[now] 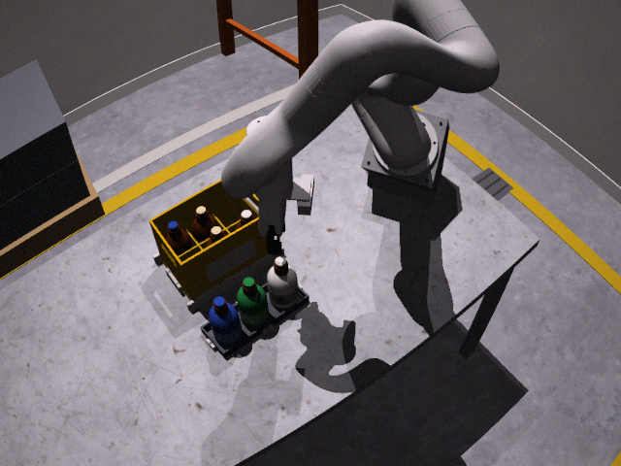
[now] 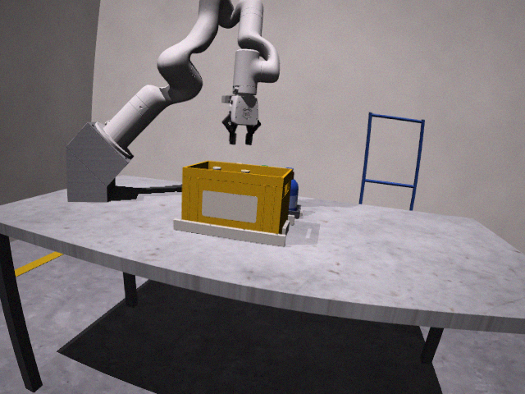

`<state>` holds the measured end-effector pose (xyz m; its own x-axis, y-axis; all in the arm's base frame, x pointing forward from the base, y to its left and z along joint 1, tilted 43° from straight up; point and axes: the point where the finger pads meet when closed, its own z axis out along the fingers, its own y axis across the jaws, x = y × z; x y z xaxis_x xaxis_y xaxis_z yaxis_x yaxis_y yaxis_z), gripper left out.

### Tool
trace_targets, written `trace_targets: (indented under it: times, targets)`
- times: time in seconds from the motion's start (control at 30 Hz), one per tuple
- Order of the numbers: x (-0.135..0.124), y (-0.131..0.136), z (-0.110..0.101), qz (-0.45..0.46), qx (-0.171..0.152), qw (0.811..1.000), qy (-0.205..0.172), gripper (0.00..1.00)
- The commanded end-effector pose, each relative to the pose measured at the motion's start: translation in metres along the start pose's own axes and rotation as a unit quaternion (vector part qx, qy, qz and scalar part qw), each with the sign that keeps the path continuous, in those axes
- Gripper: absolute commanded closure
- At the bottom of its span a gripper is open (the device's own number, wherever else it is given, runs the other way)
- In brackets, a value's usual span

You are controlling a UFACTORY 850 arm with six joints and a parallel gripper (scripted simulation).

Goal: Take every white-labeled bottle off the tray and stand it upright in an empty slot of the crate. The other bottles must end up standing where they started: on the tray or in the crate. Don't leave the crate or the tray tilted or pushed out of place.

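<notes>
Jaws spread and empty, hanging above the white-labeled bottle [image 1: 281, 284], upright on tray [image 1: 296, 307] just below, axis vertical.

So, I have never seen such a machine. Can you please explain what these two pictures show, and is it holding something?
It is one white robot arm bolted to a grey table. At its end is a pincer, open and holding nothing, above the white-labeled bottle. One picture looks down from above, the other from the side at table height. On the table stands a yellow crate with four bottles in its slots. Beside it is a dark tray carrying three upright bottles: a blue bottle, a green bottle and a white-labeled bottle.
</notes>
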<state>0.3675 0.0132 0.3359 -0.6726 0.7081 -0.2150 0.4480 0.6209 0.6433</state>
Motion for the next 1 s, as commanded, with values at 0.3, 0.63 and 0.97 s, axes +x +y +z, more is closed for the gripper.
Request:
trace_targets:
  times: [0.3, 0.63, 0.97]
  targets:
    - [0.0, 0.0, 0.0, 0.0, 0.0, 1.0, 0.0, 0.34]
    - [0.0, 0.0, 0.006, 0.0, 0.0, 1.0, 0.0, 0.34]
    - [0.0, 0.001, 0.015, 0.0, 0.0, 1.0, 0.0, 0.34]
